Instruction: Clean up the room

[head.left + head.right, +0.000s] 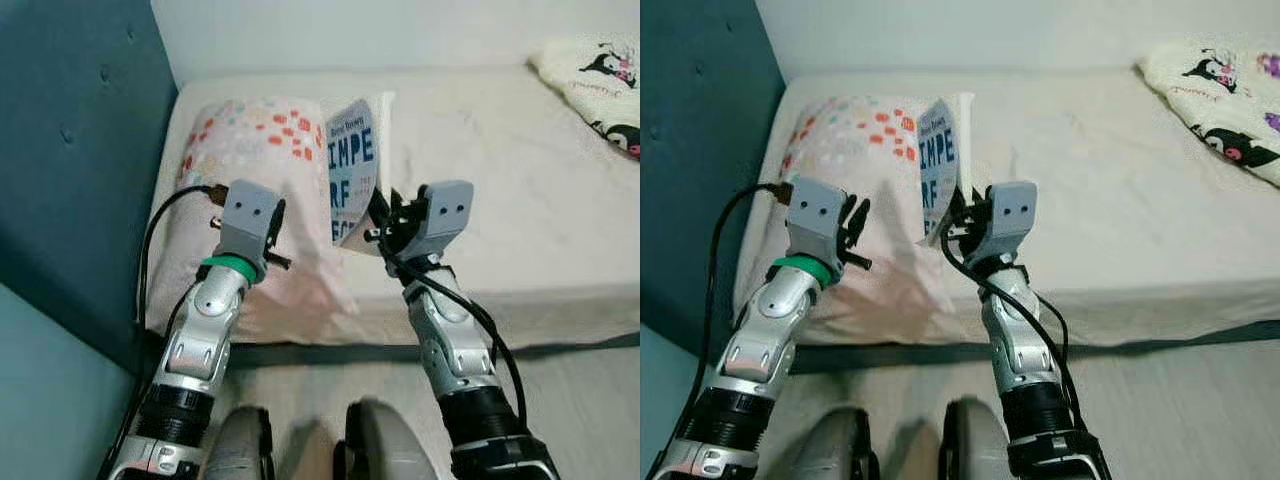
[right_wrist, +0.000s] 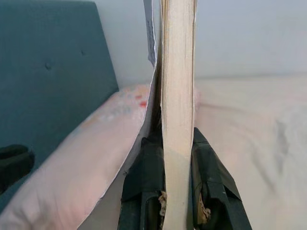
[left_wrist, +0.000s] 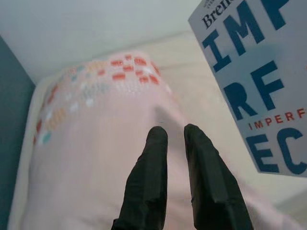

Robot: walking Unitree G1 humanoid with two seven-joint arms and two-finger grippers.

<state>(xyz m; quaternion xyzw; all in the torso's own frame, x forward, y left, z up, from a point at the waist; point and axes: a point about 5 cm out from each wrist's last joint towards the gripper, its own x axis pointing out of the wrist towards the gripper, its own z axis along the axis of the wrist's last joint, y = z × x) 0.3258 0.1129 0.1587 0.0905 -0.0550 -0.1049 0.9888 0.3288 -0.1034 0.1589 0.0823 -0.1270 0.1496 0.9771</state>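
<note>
A paperback book (image 1: 352, 170) with a pale blue cover and dark blue letters stands upright over the bed, its page edges (image 2: 178, 96) facing the right wrist camera. My right gripper (image 1: 378, 226) is shut on the book's open edge, one black finger (image 2: 208, 172) on each side. My left gripper (image 3: 171, 135) hovers over the pink pillow (image 1: 255, 150) with coloured dots, its fingers nearly together and holding nothing. The book's cover (image 3: 259, 86) hangs just beside the right gripper.
The bed (image 1: 500, 170) with a cream sheet runs across the view. A teal padded headboard (image 1: 70, 130) stands on the left. A white blanket with cartoon figures (image 1: 1220, 90) lies at the far right. Grey floor (image 1: 580, 400) lies below the bed edge.
</note>
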